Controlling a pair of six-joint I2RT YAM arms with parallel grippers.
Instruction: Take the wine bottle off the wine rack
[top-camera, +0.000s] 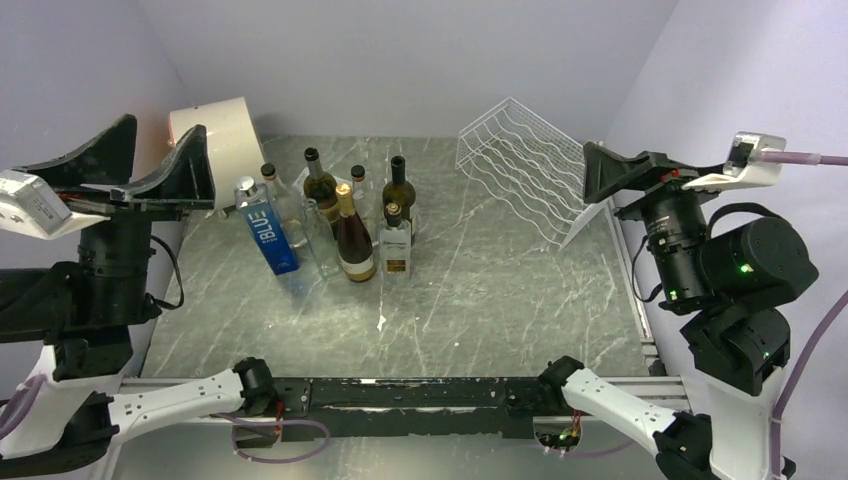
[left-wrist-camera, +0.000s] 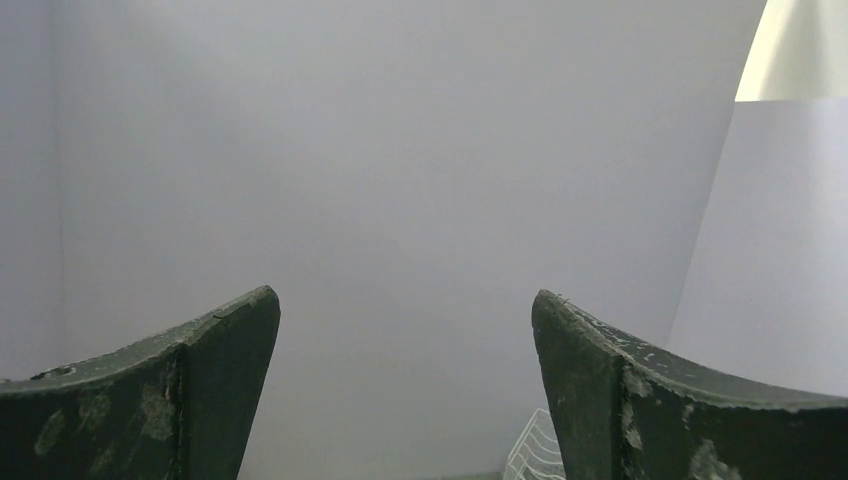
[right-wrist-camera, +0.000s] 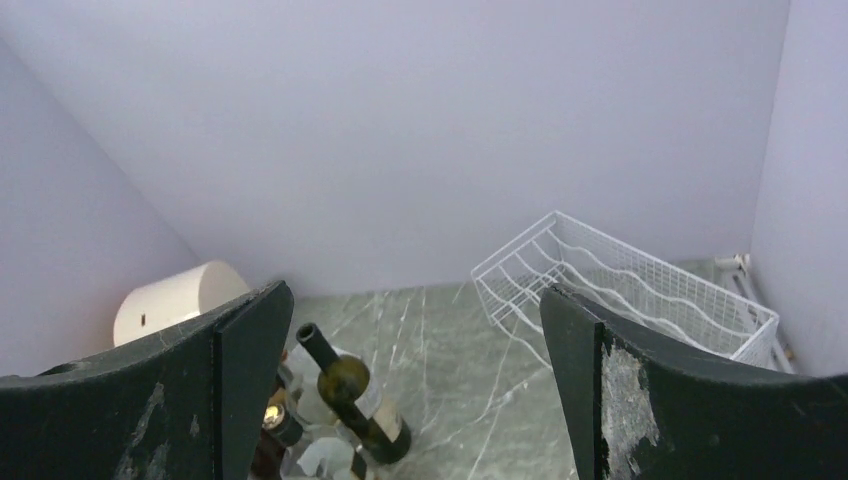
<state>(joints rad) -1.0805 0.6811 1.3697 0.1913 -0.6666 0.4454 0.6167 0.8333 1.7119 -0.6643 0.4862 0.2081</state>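
Observation:
The white wire wine rack (top-camera: 525, 165) stands tilted at the back right of the table, and no bottle lies in its wavy cradles (right-wrist-camera: 630, 280). Several bottles stand upright in a cluster at the table's left-middle, among them a dark green wine bottle (top-camera: 400, 190) (right-wrist-camera: 350, 385) and a brown one (top-camera: 352, 240). My left gripper (top-camera: 165, 140) (left-wrist-camera: 405, 300) hangs open and empty high at the left, facing the back wall, with a corner of the rack (left-wrist-camera: 535, 455) low in its view. My right gripper (top-camera: 592, 175) (right-wrist-camera: 415, 295) is open and empty, raised beside the rack's right end.
A cream cylindrical drum (top-camera: 225, 135) (right-wrist-camera: 175, 300) lies at the back left behind the bottles. A blue-labelled bottle (top-camera: 270, 230) stands at the cluster's left. Lilac walls close in the back and both sides of the marble table (top-camera: 480, 290).

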